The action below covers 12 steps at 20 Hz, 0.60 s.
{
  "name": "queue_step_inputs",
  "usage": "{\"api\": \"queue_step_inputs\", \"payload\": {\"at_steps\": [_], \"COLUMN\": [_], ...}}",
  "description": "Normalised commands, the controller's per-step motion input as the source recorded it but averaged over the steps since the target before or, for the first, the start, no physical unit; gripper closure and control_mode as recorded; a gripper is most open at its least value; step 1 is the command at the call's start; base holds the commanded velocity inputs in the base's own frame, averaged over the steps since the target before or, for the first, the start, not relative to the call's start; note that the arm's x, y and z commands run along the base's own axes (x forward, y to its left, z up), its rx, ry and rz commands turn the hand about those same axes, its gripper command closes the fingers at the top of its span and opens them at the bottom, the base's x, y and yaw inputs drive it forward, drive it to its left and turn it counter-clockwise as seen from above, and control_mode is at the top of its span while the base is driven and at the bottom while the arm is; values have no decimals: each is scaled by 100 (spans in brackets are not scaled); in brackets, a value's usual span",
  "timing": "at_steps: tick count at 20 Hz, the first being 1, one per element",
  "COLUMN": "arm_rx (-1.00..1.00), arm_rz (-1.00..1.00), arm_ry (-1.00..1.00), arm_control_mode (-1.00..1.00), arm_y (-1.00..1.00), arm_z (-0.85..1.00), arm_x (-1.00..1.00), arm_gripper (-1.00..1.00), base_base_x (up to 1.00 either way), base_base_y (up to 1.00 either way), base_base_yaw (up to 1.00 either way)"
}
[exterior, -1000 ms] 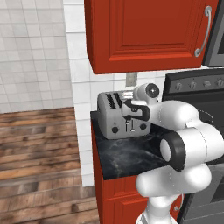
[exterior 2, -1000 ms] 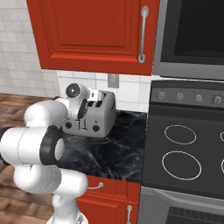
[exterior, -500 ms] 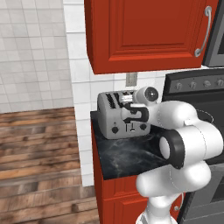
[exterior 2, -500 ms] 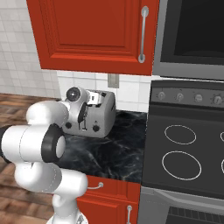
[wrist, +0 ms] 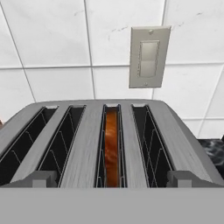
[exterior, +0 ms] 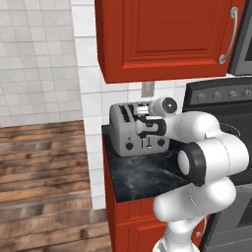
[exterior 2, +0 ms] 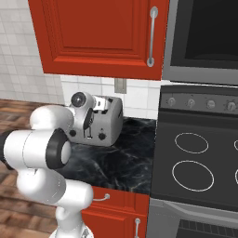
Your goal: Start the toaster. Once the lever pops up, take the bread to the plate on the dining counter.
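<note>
The light tan, brown-crusted bread slice (wrist: 111,146) is seated deep in the third slot of the boxy silver-grey four-slot toaster (exterior: 139,130) on the black marble worktop (exterior 2: 123,160) — not yet lifted out. The gripper (exterior: 149,132) is held above the toaster's top with fingers spread wide, nothing pinched — lever start judged in progress; removal and carry to the plate are left.
</note>
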Motion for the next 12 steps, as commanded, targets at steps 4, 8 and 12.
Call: {"api": "queue_step_inputs", "payload": {"at_steps": [4,8,12], "arm_rx": [0,0,0], "arm_rz": [0,0,0], "arm_ry": [0,0,0], "arm_control_mode": [-100,-100,-100], "arm_y": [0,0,0], "arm_z": [0,-1,-4], "arm_x": [11,11,10], "arm_gripper": [-100,-100,-100], "base_base_x": [0,0,0], "base_base_y": [0,0,0], "base_base_yaw": [0,0,0]}}
